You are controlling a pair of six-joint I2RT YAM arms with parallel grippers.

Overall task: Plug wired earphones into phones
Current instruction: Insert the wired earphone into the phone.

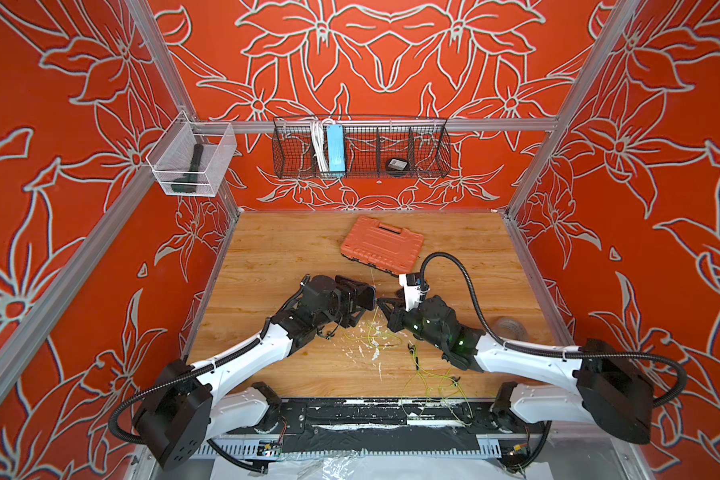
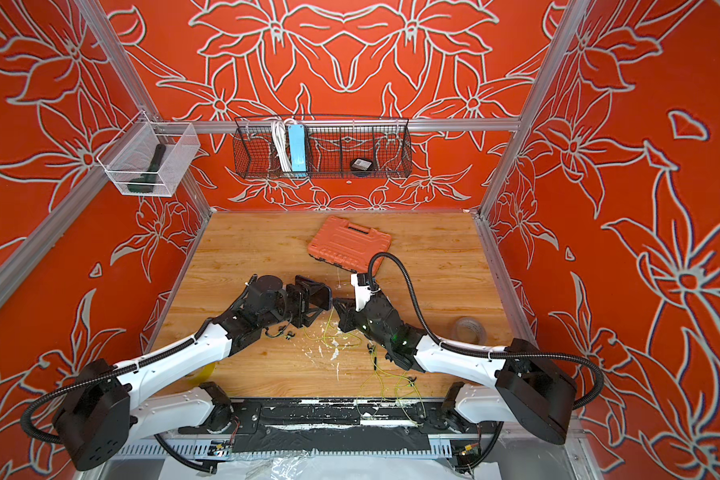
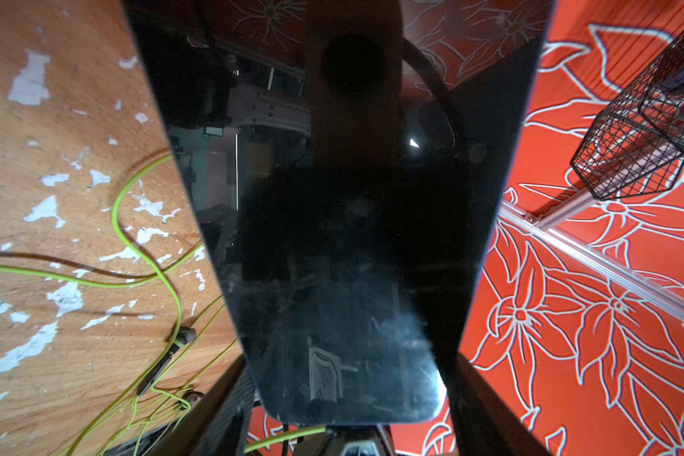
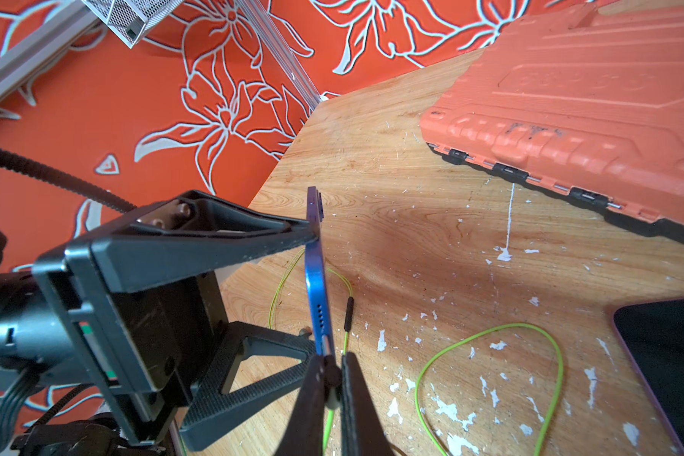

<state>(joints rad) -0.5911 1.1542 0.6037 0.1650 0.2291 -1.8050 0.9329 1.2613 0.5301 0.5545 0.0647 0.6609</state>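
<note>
Right fingers (image 4: 356,398) crowd the near edge of the right wrist view, pinched shut on the black plug (image 4: 331,375) of a yellow-green earphone cable (image 4: 327,428). The plug's tip sits right at the blue bottom edge of the phone (image 4: 317,300); whether it is seated I cannot tell. Left fingers (image 4: 214,244) clamp that phone by its long sides, seemingly clear of the table (image 4: 431,244). A second phone (image 4: 668,375) lies flat further off, with a loose earphone loop (image 4: 490,335) beside it.

From the left wrist view, the phone (image 3: 352,256) shows its glossy face, spanning the gap between the left fingers (image 3: 486,414). It looks rigid and slick, so holding it by the side rails seems wise. The cable looks limp and nearly weightless, and only the stiff plug body offers purchase.

In both top views the phone (image 1: 361,296) and the right fingers (image 1: 385,306) meet mid-table, near the orange case (image 1: 381,245).
</note>
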